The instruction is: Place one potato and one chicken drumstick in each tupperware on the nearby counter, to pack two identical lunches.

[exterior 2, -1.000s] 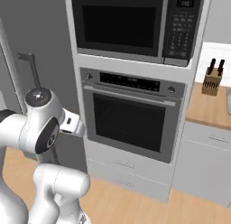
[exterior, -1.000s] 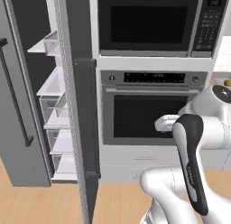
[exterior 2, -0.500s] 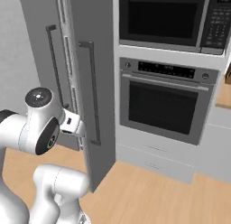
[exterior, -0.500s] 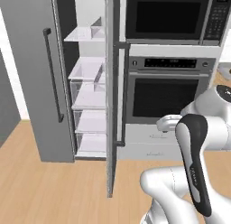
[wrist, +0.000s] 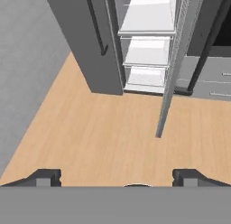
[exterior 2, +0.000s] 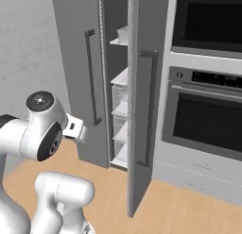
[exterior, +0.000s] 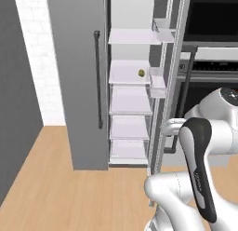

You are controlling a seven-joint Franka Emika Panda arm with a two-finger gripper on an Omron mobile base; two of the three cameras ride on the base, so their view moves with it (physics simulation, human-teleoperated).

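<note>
A small oval yellow-brown potato (exterior: 141, 73) lies on a middle shelf (exterior: 128, 78) of the open fridge, well ahead of the arm. My gripper (wrist: 117, 177) points down at the wooden floor in front of the fridge. Its two dark fingertips (wrist: 45, 176) stand far apart with nothing between them, so it is open. The chicken drumstick, the tupperware and the counter are out of view.
One fridge door stands open: the left door (exterior: 76, 85) with its dark handle is shut, and the right door (exterior 2: 139, 110) is edge-on, jutting toward me. A wall oven (exterior 2: 208, 120) sits to the right. Bare wooden floor (wrist: 103, 137) lies before the fridge, and a grey wall (exterior: 14, 109) at left.
The base has driven and turned left, so both base views have slid from the oven to the open fridge, now seen from slightly farther back. The gripper has stayed open.
</note>
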